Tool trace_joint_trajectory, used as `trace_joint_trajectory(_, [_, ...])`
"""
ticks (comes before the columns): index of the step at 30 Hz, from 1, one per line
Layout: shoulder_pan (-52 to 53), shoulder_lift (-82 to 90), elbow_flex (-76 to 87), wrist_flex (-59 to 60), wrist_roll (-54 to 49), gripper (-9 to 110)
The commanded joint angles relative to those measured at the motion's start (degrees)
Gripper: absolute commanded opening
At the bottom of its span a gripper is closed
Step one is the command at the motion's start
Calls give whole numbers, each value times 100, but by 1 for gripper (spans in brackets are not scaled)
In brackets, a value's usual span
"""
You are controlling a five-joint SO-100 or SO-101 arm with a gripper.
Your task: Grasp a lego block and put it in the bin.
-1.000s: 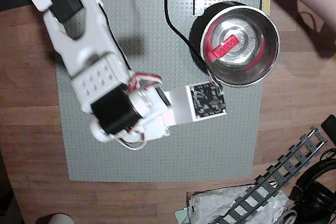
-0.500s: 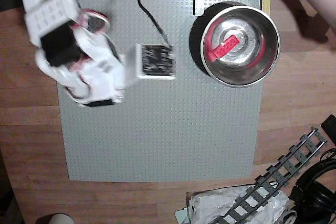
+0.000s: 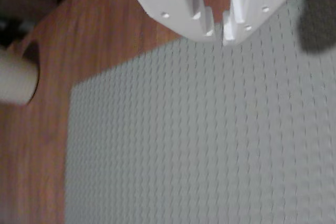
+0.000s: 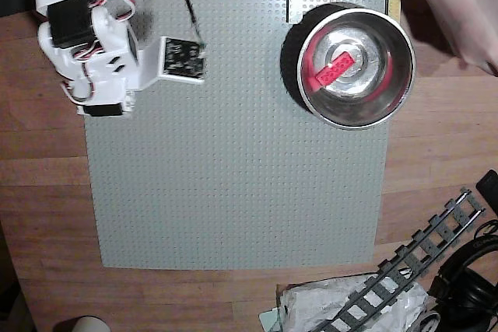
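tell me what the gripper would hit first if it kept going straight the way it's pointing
Most likely the grey baseplate. In the wrist view the gripper, nearly shut and empty, points down at bare studs, with nothing in between. Depth is unclear. The red lego block already lies in the steel bowl.

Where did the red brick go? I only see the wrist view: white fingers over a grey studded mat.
Observer: The lego block lies inside the bin, seen from overhead.
Operator: Where is that bin?
Observer: At the baseplate's upper right corner in the overhead view, far from the arm, which sits at the upper left.
Operator: Anything else up there?
Observer: A person's hand shows at the top right, just beyond the bin.
Operator: Is the gripper holding anything?
Observer: No, as your wrist view shows; the jaws are nearly closed and empty.
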Motion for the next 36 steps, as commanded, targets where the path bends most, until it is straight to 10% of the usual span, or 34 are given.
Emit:
trace_joint_trajectory(1, [185,237,264,-123,-229,0])
trace_joint_trajectory(36, [527,3437,3129,782,-1204,0])
